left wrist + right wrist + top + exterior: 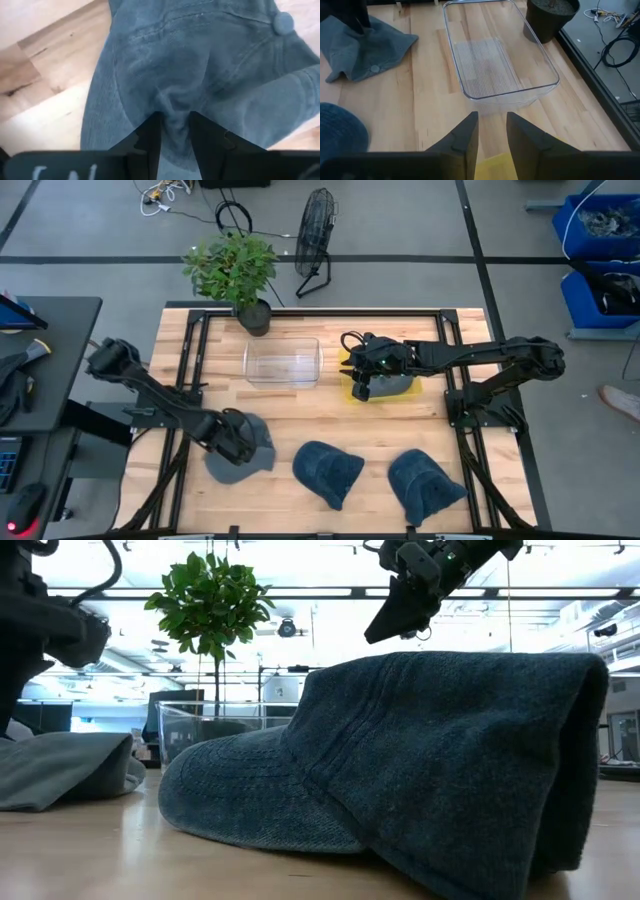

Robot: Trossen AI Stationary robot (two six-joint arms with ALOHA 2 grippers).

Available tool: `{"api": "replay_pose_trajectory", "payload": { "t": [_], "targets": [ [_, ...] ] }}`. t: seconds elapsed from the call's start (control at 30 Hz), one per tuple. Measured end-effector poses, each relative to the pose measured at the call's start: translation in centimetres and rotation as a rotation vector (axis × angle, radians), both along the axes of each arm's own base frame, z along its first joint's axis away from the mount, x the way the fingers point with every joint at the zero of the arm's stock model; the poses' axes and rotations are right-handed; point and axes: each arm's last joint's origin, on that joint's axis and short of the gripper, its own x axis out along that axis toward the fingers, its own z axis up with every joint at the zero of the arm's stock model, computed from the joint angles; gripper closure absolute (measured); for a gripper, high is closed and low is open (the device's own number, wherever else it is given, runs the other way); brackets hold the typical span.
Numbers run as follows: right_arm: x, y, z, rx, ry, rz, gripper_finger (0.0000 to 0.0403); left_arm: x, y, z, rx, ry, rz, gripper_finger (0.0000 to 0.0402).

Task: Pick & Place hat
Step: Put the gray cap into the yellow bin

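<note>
Several hats lie on the wooden table. My left gripper [232, 442] is shut on a grey-blue hat [243, 452] near the table's near left corner; the low view shows this hat [65, 770] lying on the wood. Two dark blue hats [328, 470] [425, 485] rest along the near edge. The nearer one [400, 770] fills the low view. My right gripper [362, 385] hovers open at mid-right, over a yellow patch [355, 392] and a grey piece [395, 385], touching nothing. A clear container [283, 362] stands just left of it. My left gripper pinches a raised fold of the grey-blue hat's crown cloth [175, 117] between its two fingers [150, 135], coming almost straight down from above. The cloth puckers into the gap. The rest of the hat spreads out on the table, with its top button [283, 22] beyond the fingers.
A potted plant [240, 275] stands at the far edge beside the container, seen as a dark pot [550, 15] in the right wrist view. A black fan [315, 240] sits on the floor beyond. Black frame rails [190, 355] run along both table sides.
</note>
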Motion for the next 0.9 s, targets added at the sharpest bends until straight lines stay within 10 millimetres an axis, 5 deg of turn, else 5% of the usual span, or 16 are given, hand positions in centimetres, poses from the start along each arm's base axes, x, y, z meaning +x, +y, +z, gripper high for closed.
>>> {"api": "replay_pose_trajectory", "payload": {
  "t": [0.23, 0.5, 0.7, 0.9],
  "targets": [
    [0.1, 0.0, 0.1, -0.001, -0.009, 0.0, 0.0299, 0.2, 0.1, -0.2, 0.1, -0.031, -0.145, 0.039],
    [0.1, 0.0, 0.1, -0.063, 0.009, 0.058, 0.0299, 2.3, -0.6, 2.7, 0.265, -0.218, -0.387, 0.0398],
    [0.3, 0.7, 0.2, -0.029, -0.018, 0.235, 0.0299, 4.4, -1.1, 6.7, 0.444, -0.359, -0.564, 0.0398],
    [0.9, 3.1, 1.2, 0.055, -0.154, 0.488, 0.0296, 6.2, 0.2, 8.1, 0.525, -0.395, -0.656, 0.0398]
  ]
}}
